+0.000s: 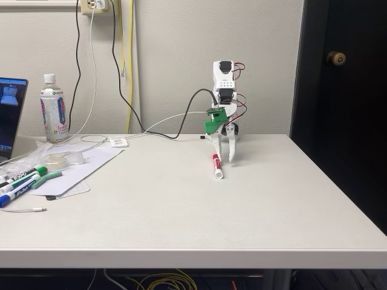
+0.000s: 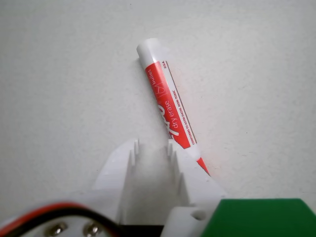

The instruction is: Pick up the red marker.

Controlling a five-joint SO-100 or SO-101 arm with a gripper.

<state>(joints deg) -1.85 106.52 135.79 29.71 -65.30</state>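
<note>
Claw (image 1: 225, 161) open and empty, fingertips down near the table (image 1: 181, 211), poised over the far, capped end of the red marker (image 1: 216, 165). In the wrist view, claw (image 2: 153, 144) straddling bare table, red marker (image 2: 169, 103) lying flat just beside the right-hand finger (image 2: 185, 170). Farther left in the fixed view, bottle (image 1: 53, 110), laptop (image 1: 11, 115), other markers (image 1: 21, 181).

You see a white red marker (image 2: 169, 102) with a red label and red cap on the off-white worktop (image 1: 181, 205). Your tool (image 1: 226, 161) is white with a green bracket. At the fixed view's left lie green- and blue-capped markers (image 1: 24, 181).
</note>
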